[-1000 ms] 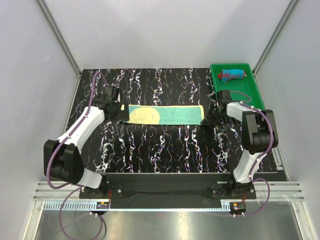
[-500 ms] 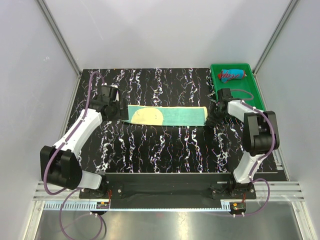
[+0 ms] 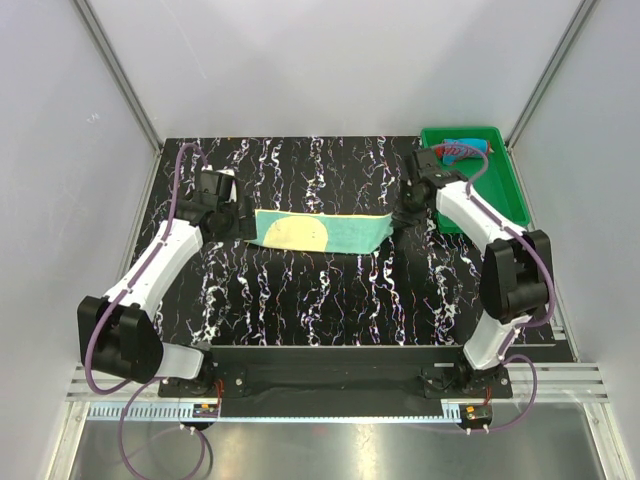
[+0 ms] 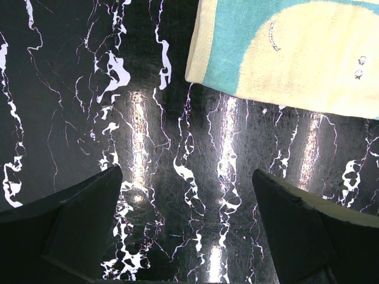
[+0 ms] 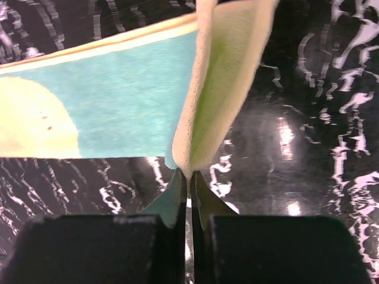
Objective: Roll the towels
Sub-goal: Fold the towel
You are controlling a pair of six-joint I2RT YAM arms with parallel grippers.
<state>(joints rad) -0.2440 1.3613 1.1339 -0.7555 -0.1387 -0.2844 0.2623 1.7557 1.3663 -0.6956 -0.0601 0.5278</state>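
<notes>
Yellow towel (image 5: 118, 89) was clamped by its raised end in the right pincer (image 5: 188, 175), ready for rolling; left pincer (image 4: 183, 177) stood apart.

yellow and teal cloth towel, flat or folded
The yellow and teal cloth towel lies mostly flat; the shut right end effector pinches its raised end.

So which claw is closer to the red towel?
Right. The right claw is a short way near-left of the red towel; the left claw is far off to its left.
</notes>
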